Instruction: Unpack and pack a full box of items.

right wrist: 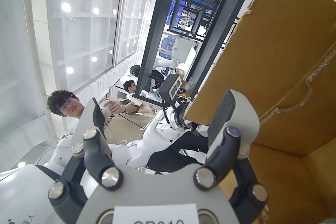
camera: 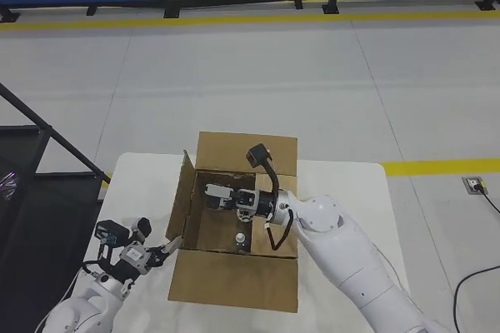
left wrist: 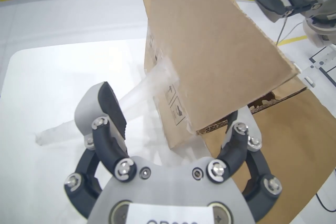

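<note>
Unpacking is barely beginning.
Brown cardboard box (camera: 233, 287) is standing opened; right gripper (camera: 208, 196) is above it, left gripper (camera: 158, 235) beside, both open.

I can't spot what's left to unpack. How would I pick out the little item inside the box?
Find the open cardboard box in the middle of the white table. On its brown floor, a little nearer the robot than the right hand, stands a small pale object. It is a light spot on that bare cardboard.
</note>
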